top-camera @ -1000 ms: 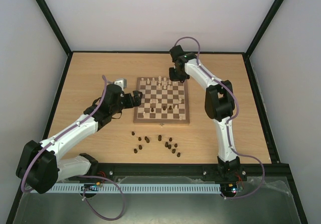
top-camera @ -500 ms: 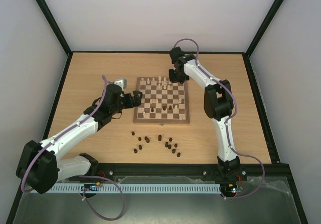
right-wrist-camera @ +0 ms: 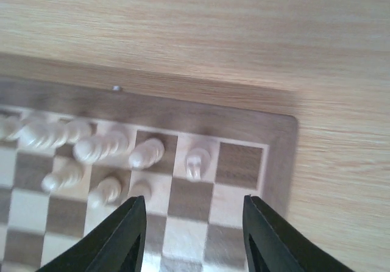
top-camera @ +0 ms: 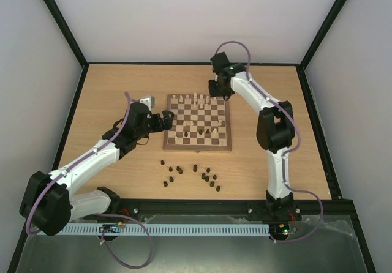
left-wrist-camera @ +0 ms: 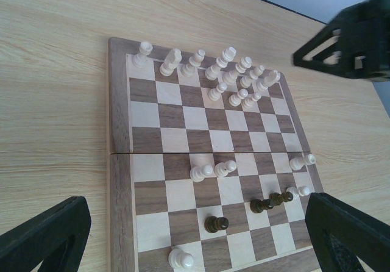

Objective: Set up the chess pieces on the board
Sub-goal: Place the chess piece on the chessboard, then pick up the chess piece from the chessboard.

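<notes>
The board (top-camera: 197, 149) lies mid-table. Several cream pieces (top-camera: 199, 101) stand crowded in its far rows, also seen in the left wrist view (left-wrist-camera: 228, 71). A few cream pawns (left-wrist-camera: 210, 171) and dark pieces (left-wrist-camera: 271, 202) stand on its near half. Several dark pieces (top-camera: 193, 175) lie loose on the table in front of the board. My left gripper (top-camera: 168, 119) is open and empty at the board's left edge (left-wrist-camera: 119, 162). My right gripper (top-camera: 215, 91) is open and empty over the far right corner, above a cream piece (right-wrist-camera: 196, 162) beside the bare corner square (right-wrist-camera: 241, 165).
The pale wooden tabletop (top-camera: 110, 95) is ringed by a black frame and grey walls. The right arm's elbow (top-camera: 274, 129) hangs over the table right of the board. A black rail (top-camera: 202, 209) runs along the near edge.
My right arm has shifted a little to the right, with its elbow swinging outward; its gripper stays over the far right corner. The left arm and the pieces have not moved.
</notes>
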Motion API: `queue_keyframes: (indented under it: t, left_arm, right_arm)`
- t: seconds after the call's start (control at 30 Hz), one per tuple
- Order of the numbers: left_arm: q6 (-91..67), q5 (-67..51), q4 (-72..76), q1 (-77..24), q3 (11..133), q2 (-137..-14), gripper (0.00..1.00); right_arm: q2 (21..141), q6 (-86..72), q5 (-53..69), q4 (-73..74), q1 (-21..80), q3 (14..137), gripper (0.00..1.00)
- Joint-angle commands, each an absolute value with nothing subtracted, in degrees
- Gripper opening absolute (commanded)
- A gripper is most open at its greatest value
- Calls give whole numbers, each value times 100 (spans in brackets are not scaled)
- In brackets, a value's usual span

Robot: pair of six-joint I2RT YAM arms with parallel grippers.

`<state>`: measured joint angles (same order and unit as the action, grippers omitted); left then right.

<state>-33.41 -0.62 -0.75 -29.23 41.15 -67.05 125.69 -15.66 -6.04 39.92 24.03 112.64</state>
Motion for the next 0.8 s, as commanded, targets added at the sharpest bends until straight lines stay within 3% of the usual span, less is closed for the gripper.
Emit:
queue_keyframes:
  t: [0.0,0.13,0.5,0.77]
  left_arm:
    - [-3253,-73,-66,-2892,4070,-6574,100]
    - [-3256,-44,-44,-2883,4042,-6537,100]
    - [-3273,88,0,-2879,3977,-6598,100]
    - [-3278,44,68,-2880,3971,-6788,99]
  right_arm:
    - [11334,-1557,-710,3877,2435,10652,54]
    - [10279,-1617,-676,3542,2433,9520,100]
    - [8244,-2302,-720,3133,2426,6954,99]
    - [8434,-2216,4,3019,2426,6507,99]
